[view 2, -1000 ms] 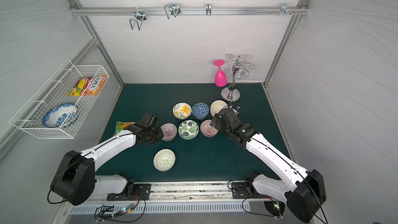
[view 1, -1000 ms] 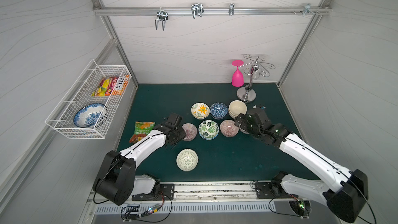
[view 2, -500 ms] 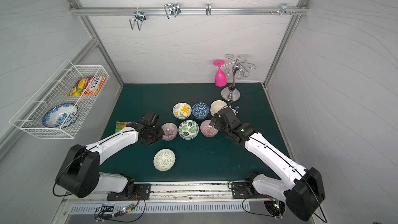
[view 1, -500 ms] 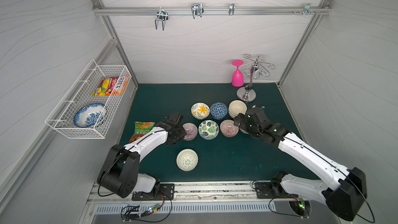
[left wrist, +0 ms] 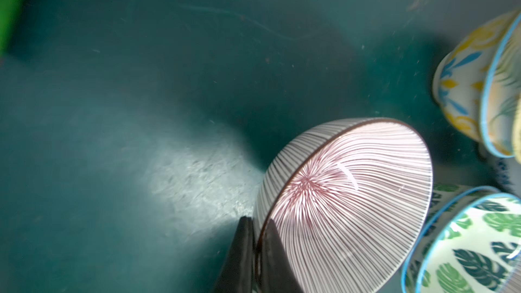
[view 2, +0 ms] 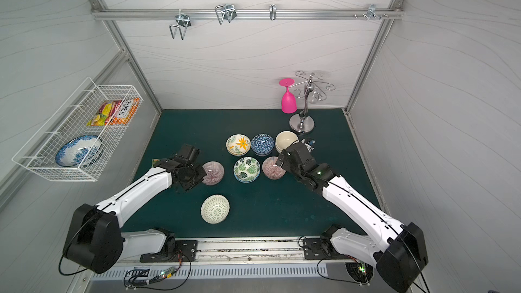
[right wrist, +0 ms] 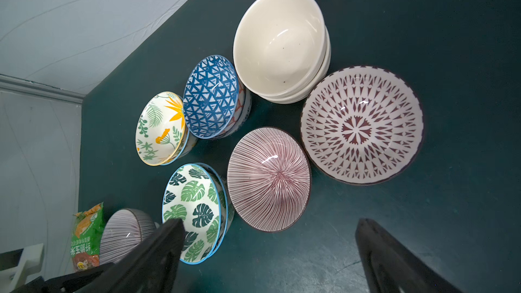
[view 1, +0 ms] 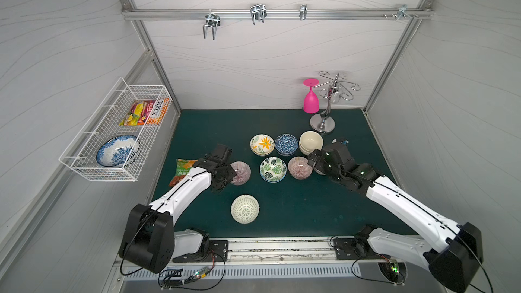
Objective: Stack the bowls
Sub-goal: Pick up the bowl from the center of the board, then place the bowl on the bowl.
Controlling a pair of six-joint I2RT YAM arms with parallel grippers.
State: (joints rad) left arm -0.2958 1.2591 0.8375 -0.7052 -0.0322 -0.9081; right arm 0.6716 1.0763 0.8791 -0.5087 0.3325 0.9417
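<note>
The bench (view 1: 282,125) is dark teal. The leaf bowl (view 1: 273,169) is white with green and dark teal leaves and a light blue rim. At its nine o'clock, the striped bowl (view 1: 241,172) has fine pink-red lines fanning from the centre, dark stripes outside and a brown rim; at three o'clock the second striped bowl (view 1: 299,167) shows the same pink rays. At eleven o'clock the flower bowl (view 1: 262,144) is cream with an orange bloom and green sprigs; at one, the triangle bowl (view 1: 286,144) is blue on white; at two, the cream bowl (view 1: 311,141) is plain. At seven, the lattice bowl (view 1: 244,209) is white with green marks.
</note>
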